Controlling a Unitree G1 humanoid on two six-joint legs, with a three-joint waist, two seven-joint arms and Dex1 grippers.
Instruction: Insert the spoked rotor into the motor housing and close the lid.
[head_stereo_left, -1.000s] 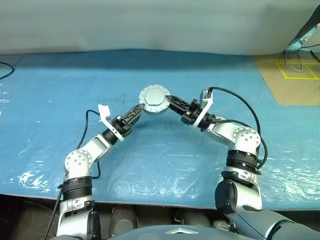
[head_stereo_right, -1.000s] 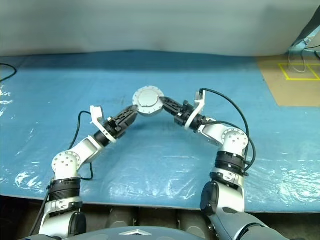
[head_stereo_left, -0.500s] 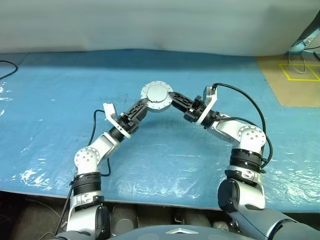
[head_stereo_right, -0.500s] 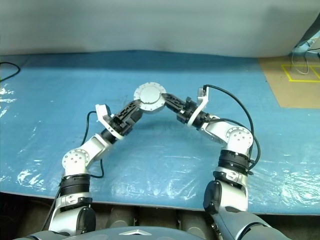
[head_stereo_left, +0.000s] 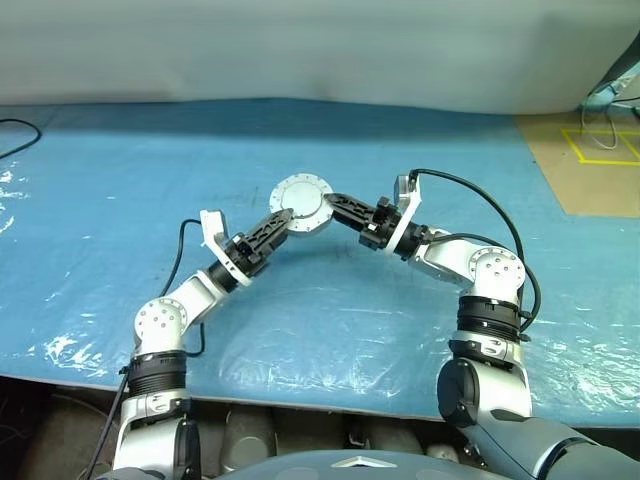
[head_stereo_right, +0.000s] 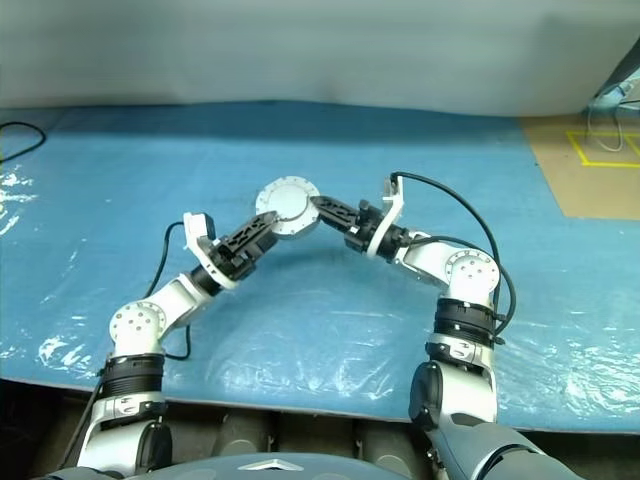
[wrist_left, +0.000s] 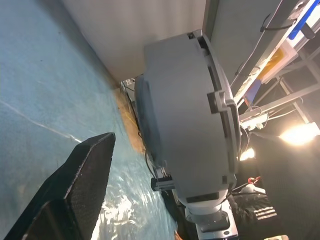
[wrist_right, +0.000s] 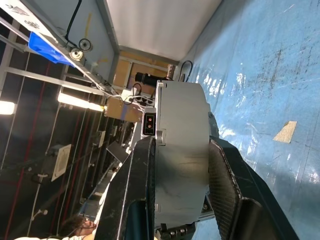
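Note:
The motor housing is a round silver casing held up over the blue table between my two arms. Its lid lies shut on it, smooth face towards the head camera. The spoked rotor is out of view. My right gripper is shut on the housing's rim from the right; in the right wrist view its fingers press both flat faces of the casing. My left gripper stands open at the housing's lower left. In the left wrist view one finger stays apart from the casing.
A blue plastic sheet covers most of the table up to the grey wall behind. At the back right lies a brown patch with yellow tape lines. A black cable curls at the far left edge.
The whole picture has shifted with the camera. The right gripper keeps its hold on the housing, and the left gripper has turned slightly beside it.

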